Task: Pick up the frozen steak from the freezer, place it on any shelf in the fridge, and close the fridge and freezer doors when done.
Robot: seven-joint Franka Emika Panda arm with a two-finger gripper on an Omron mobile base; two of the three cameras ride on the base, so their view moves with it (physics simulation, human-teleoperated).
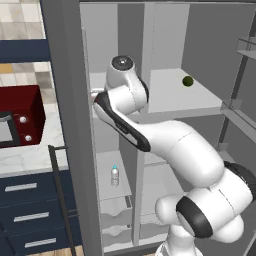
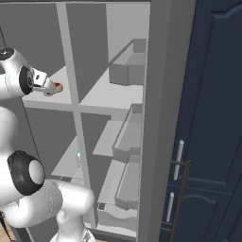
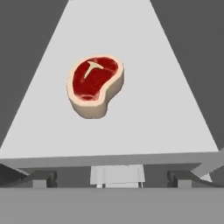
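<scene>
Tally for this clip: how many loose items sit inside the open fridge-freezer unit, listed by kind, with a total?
Frozen steak: 1, flat on a narrow freezer shelf, ahead of the gripper
Dark green round fruit: 1, on a broad fridge shelf
Bottle: 1, upright on a lower freezer shelf
Total: 3

A dark red boxy microwave (image 1: 22, 120) is sitting on a pale marble worktop (image 1: 30, 162), backed by a beige checked tile wall (image 1: 22, 70). Navy drawers with silver handles (image 1: 30, 215) are lying beneath. A tall navy panelled cabinet door (image 2: 215, 118) is standing at the right.
</scene>
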